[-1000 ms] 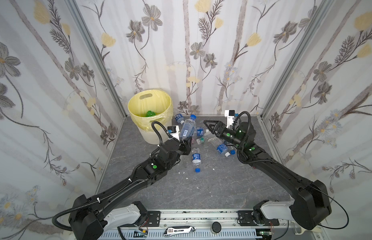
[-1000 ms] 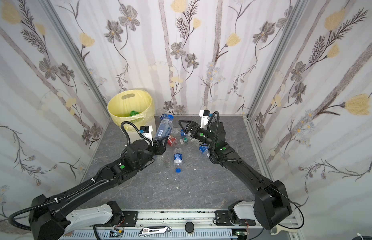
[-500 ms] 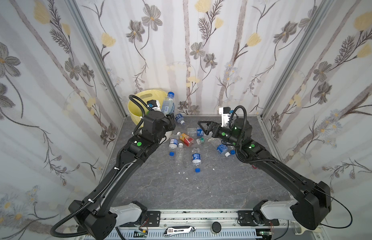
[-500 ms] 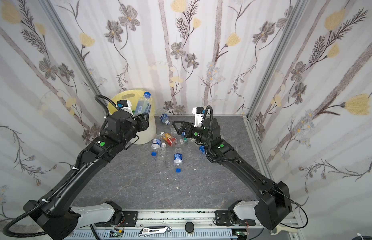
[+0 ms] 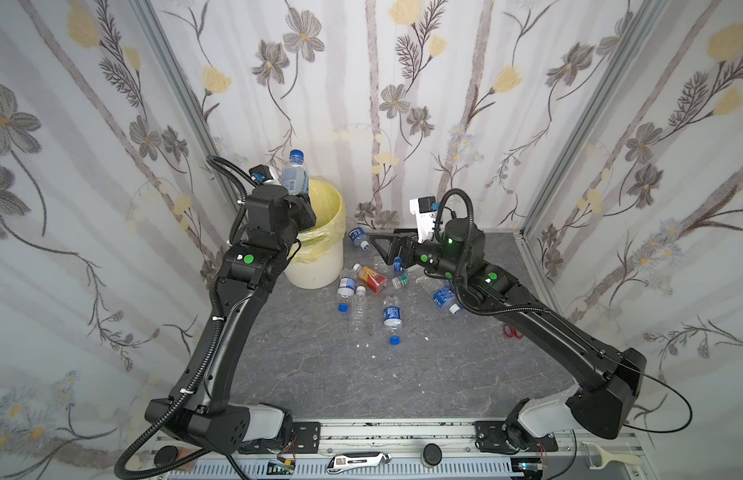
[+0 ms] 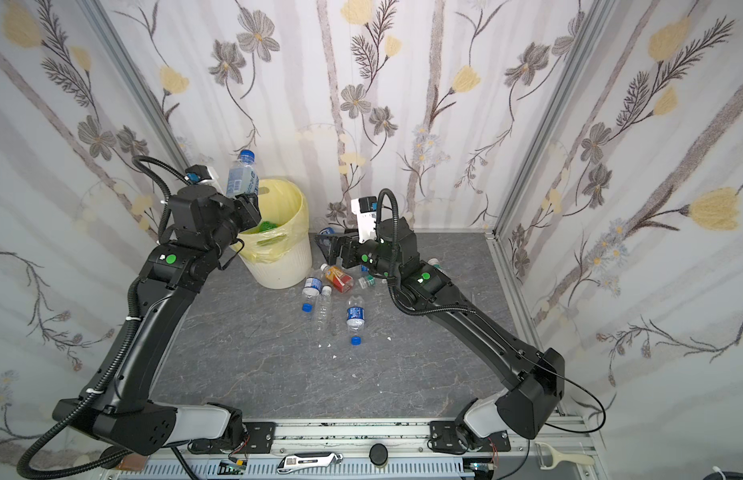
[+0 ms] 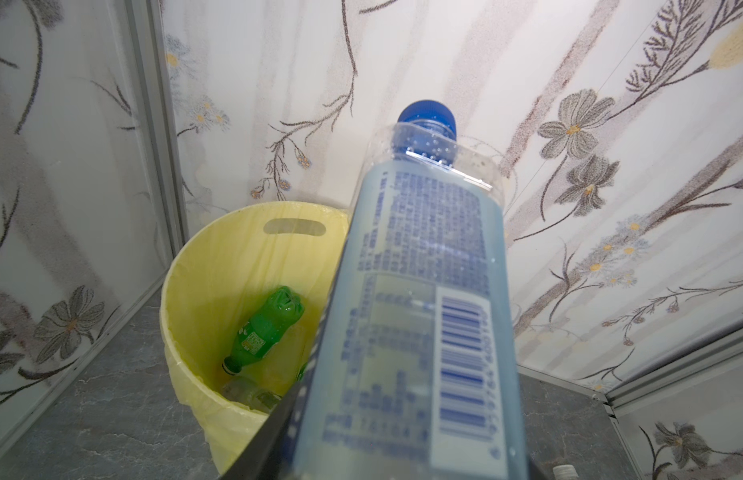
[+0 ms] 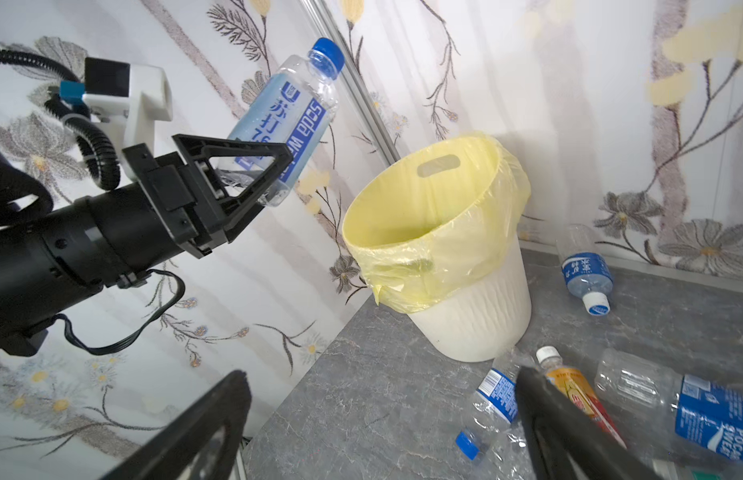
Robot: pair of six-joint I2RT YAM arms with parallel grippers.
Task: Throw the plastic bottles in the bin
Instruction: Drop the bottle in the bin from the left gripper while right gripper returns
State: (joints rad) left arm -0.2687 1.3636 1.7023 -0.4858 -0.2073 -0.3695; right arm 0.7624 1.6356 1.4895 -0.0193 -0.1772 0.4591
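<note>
Left pincer point(image 8: 272, 178) has raised a soda water bottle point(image 8: 286, 112) beside the bin point(image 8: 478, 316).
Clamped at its base; seems light, crushable. Right pincer point(image 5: 380, 249) apart.

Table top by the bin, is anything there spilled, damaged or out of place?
Small white scraps lie scattered on the grey table near the loose bottles, like torn debris. A blue-labelled bottle near the bin looks crumpled. A small red object lies beside the right arm; I cannot tell what it is.
</note>
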